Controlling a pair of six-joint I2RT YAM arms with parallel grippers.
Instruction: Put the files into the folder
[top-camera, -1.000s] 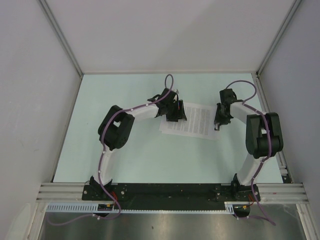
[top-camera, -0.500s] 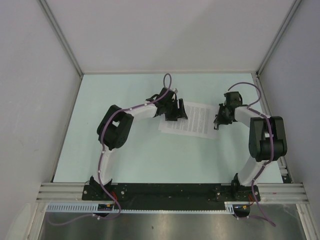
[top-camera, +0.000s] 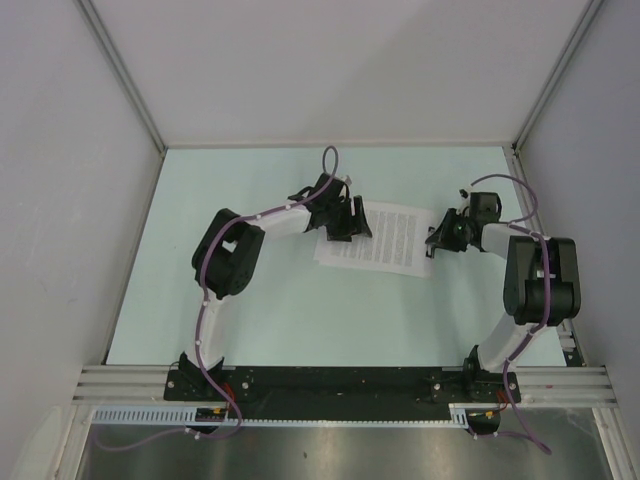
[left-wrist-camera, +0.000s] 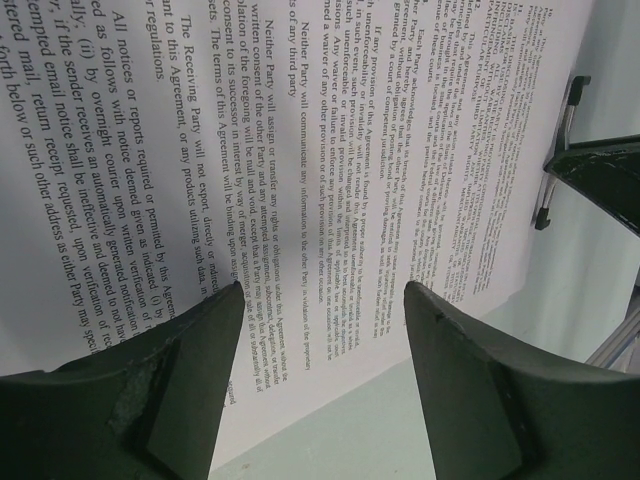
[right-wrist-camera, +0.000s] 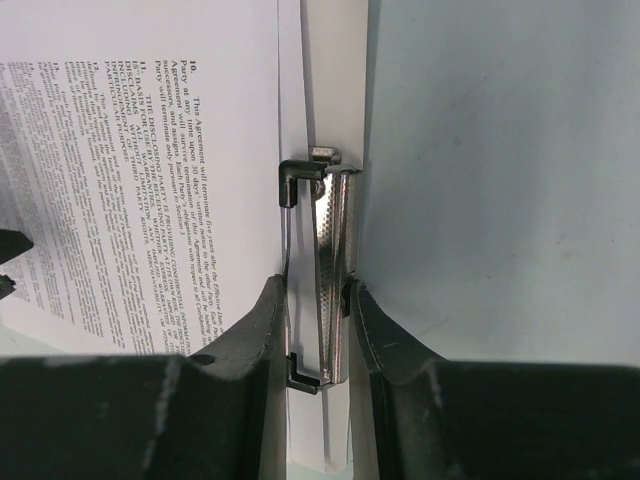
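My right claw (right-wrist-camera: 312, 300) is clamped on the clip (right-wrist-camera: 335, 230) at the short edge of the folder (right-wrist-camera: 335, 80). My left claw (left-wrist-camera: 322, 290) hangs apart over the files (left-wrist-camera: 300, 150), which lie mid-surface (right-wrist-camera: 500, 200) just beside the clip. Imo squeeze it fully, then slide the sheets under squarely.

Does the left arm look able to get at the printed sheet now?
Probably yes: the left pincer is open over the printed sheet, nothing between; the right pincer only pinches the clip at the opposite edge.
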